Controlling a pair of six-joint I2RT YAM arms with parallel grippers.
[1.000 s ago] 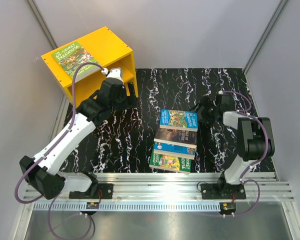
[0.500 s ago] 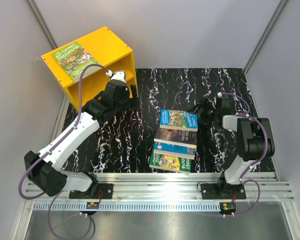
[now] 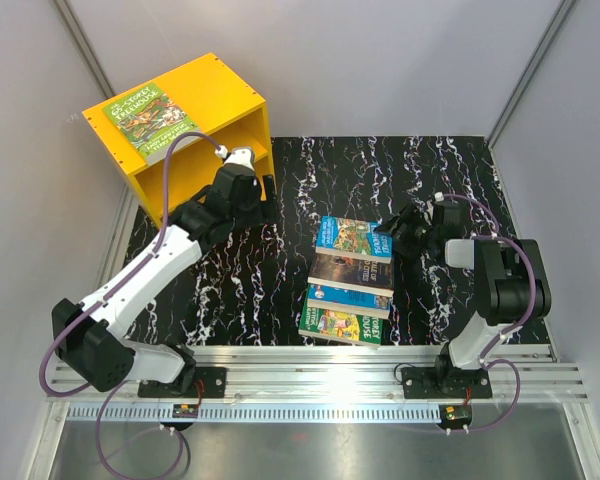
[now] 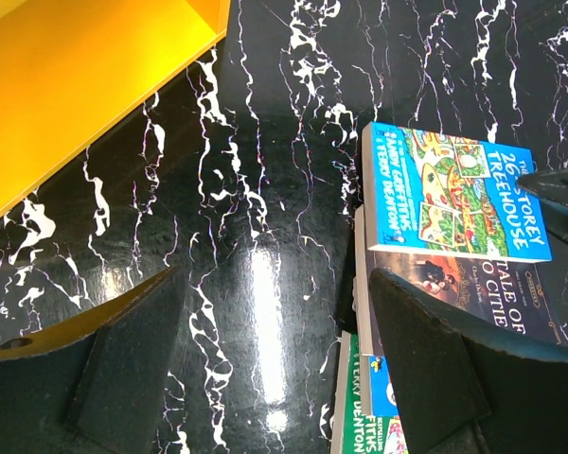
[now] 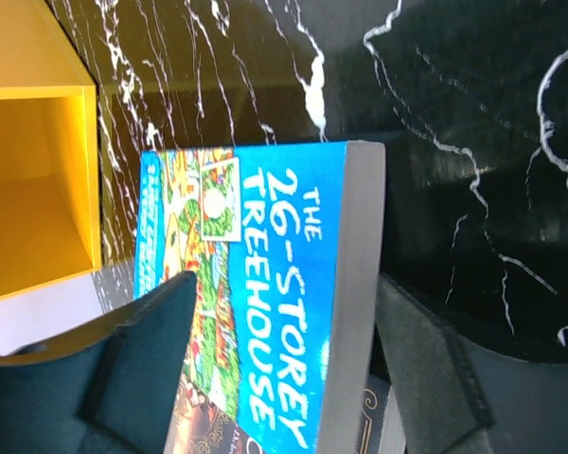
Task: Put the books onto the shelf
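Three books lie overlapped under a blue "26-Storey Treehouse" book (image 3: 355,238) on the black marbled mat: a dark one (image 3: 352,270), a blue one (image 3: 350,298) and a green one (image 3: 342,325). Another green book (image 3: 152,120) lies flat on top of the yellow shelf (image 3: 220,90). My right gripper (image 3: 388,240) is open and straddles the right edge of the 26-Storey book (image 5: 265,218), one finger (image 5: 142,359) over the cover, the other beside the page edge with a small gap. My left gripper (image 3: 263,195) hangs open and empty (image 4: 273,284) over bare mat between the shelf (image 4: 76,85) and the books (image 4: 454,194).
Grey walls close in on the left, back and right. An aluminium rail (image 3: 310,365) with both arm bases runs along the near edge. The shelf's open front (image 5: 38,189) faces the mat. The left arm's purple cable (image 3: 165,165) loops in front of the shelf.
The left arm has come down a little, still close to the shelf. The right gripper has slid left over the blue book's edge, and its jaws have narrowed a little.
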